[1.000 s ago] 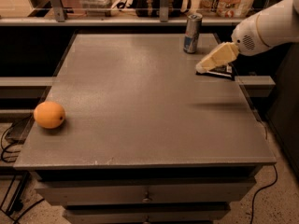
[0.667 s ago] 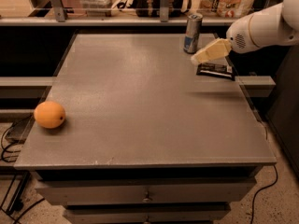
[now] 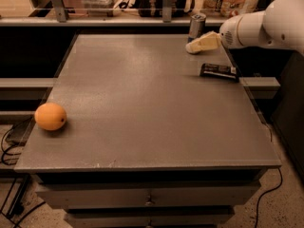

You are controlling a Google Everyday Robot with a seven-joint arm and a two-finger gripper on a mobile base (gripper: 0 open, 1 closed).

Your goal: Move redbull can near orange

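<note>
Camera view: take the grey table [image 3: 142,103] top as the dial, with 12 o'clock at the far edge. The redbull can [image 3: 196,25] stands upright at about 1 o'clock, right at the far edge of the top, its silver lid facing up. The orange [image 3: 50,116] rests at about 8 o'clock, close to the left edge and well apart from the can, almost the whole width of the top lying between them. The white arm [image 3: 261,25] enters from the right at 2 o'clock and reaches leftward. Its cream-coloured gripper [image 3: 194,46] is held well above the top just beside the can, on the can's near side at roughly its 6 o'clock, tip pointing left. The gripper is wide open; whether it touches the can cannot be told. A flat black packet [image 3: 218,71] lies at about 2 o'clock near the right edge, below the gripper and apart from it. A drawer front [image 3: 147,198] shows beneath the top. Cables [image 3: 7,141] lie on the floor at the left.
</note>
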